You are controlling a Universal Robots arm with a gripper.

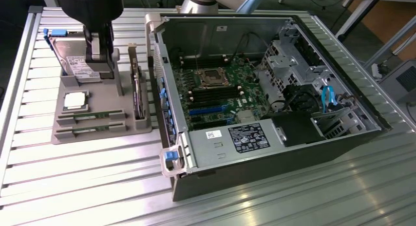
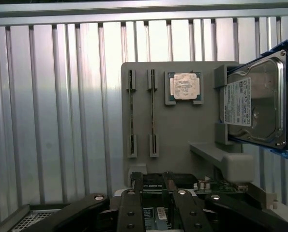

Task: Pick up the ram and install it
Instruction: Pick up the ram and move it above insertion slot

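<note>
Your gripper (image 1: 101, 58) hangs from the arm pointing down over the gray tray (image 2: 182, 130), jaws spread apart and holding nothing. The hard drive (image 2: 252, 106) stands on edge just beside it. Beyond that lies the processor chip (image 2: 185, 87). Farther still, well apart from the gripper, the nearer ram stick (image 2: 153, 113) and the farther ram stick (image 2: 131, 113) sit side by side in tray slots. The open computer case (image 1: 215, 31) stands past the tray.
</note>
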